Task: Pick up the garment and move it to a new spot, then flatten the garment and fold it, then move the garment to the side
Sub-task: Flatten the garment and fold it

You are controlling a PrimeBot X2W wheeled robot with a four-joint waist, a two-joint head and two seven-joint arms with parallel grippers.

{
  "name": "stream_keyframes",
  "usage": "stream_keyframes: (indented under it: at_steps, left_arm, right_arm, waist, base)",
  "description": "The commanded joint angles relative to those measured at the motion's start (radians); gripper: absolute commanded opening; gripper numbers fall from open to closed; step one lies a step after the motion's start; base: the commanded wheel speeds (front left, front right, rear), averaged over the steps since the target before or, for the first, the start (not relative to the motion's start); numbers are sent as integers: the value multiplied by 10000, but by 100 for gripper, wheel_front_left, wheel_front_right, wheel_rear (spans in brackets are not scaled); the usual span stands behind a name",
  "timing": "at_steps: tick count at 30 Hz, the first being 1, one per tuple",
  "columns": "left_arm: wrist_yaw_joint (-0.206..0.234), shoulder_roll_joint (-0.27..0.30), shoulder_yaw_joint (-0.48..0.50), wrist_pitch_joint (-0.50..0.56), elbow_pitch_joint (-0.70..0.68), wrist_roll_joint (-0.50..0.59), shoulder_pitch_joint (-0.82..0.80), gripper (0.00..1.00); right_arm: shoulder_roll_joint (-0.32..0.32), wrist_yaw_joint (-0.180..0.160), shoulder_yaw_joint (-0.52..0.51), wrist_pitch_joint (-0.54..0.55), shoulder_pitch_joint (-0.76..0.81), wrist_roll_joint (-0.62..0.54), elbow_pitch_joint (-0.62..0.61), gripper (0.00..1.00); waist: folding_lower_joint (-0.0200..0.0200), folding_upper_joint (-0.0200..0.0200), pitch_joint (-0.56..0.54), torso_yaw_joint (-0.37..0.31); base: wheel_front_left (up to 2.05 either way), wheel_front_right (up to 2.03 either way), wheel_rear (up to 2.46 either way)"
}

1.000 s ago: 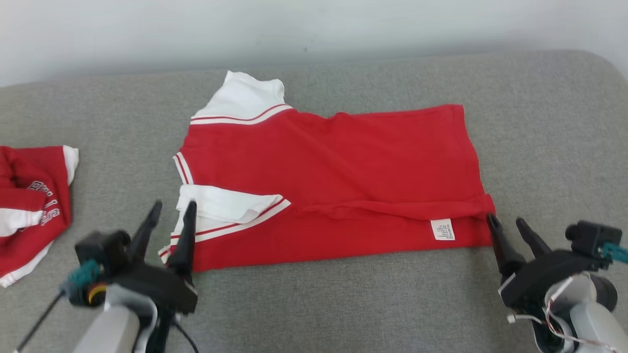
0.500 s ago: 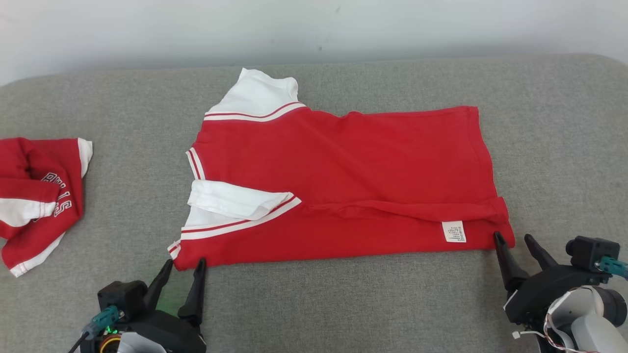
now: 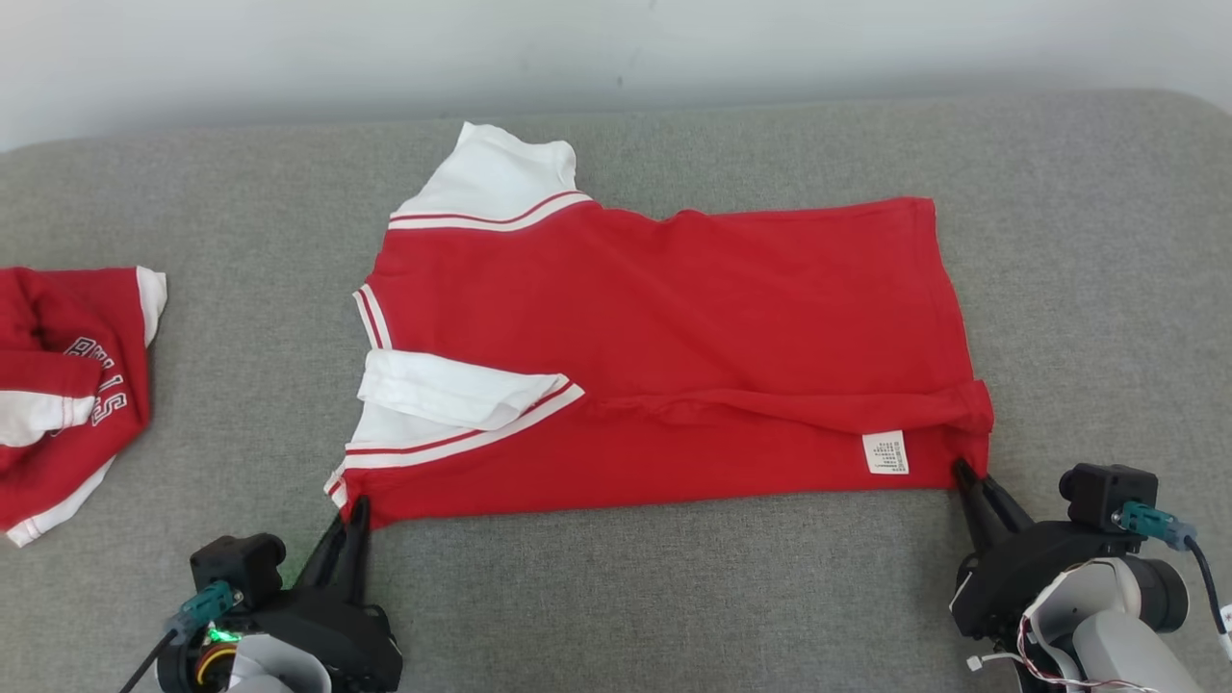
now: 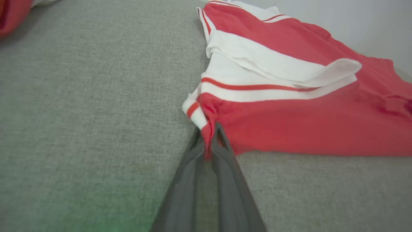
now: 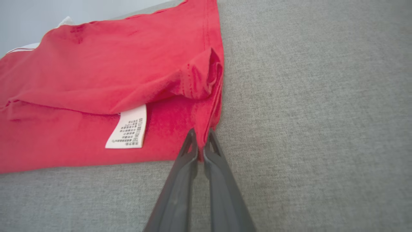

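The red-and-white T-shirt (image 3: 674,318) lies spread on a grey upholstered cushion (image 3: 674,597), sideways to the robot, with its white care label (image 3: 885,452) near the near edge.

It is thin, soft jersey, so it should be light and completely limp. It will likely sag and fold on itself wherever it is unsupported, and drag on the rough upholstery rather than slide. Two corners of one edge, held apart to keep that edge taut, are the sensible places to take it, and that is where both hands are.

The right hand (image 3: 962,472) has its fingers pressed together on the hem corner just beside the care label. The left hand (image 3: 354,508) pinches the opposite corner of the same near edge, well apart from the label.

The head view gives the whole layout: both pinches at once, a white sleeve (image 3: 462,390) folded over the body on the side away from the label, and a second, crumpled red garment (image 3: 58,385) farther off on that side.

The left wrist view adds that the left hand (image 4: 209,130) has red cloth and a striped white trim bunched between its tips. The right wrist view shows the right hand (image 5: 200,132) holding only the very edge, with a rolled-over flap of hem beyond the label (image 5: 127,130). That shallow bite could slip under tension.
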Motion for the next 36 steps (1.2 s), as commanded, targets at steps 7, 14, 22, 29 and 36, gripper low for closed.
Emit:
stream_keyframes:
  at_steps: [7,14,22,29,36]
  left_arm:
    - [-69,-227,312,-102,-82,-140,593,0]
    - [235,-506,964,-99,-1604,57,2507,0]
    - [452,-789,1248,-81,-2454,-112,3767,0]
    - [438,-841,1511,-94,-2858,111,3766,100]
    - [543,-1055,2713,-97,-4418,1055,4013,100]
  right_arm:
    - [-36,-25,-12,-426,428,389,143,0]
    - [-275,-25,-362,-403,1974,735,-842,0]
    - [-223,-25,-1107,219,3474,657,-2144,0]
    - [215,-25,-1619,486,3801,104,-3057,100]
    - [588,-25,-1905,198,3749,-374,-4046,100]
  waist:
    - [0,-1,-839,127]
    - [0,-1,-1435,313]
    - [0,-1,-1398,517]
    - [0,-1,-1575,503]
    - [0,-1,-1893,347]
  base:
    - [0,0,0]
    - [0,0,0]
    - [0,0,0]
    - [0,0,0]
    - [0,0,0]
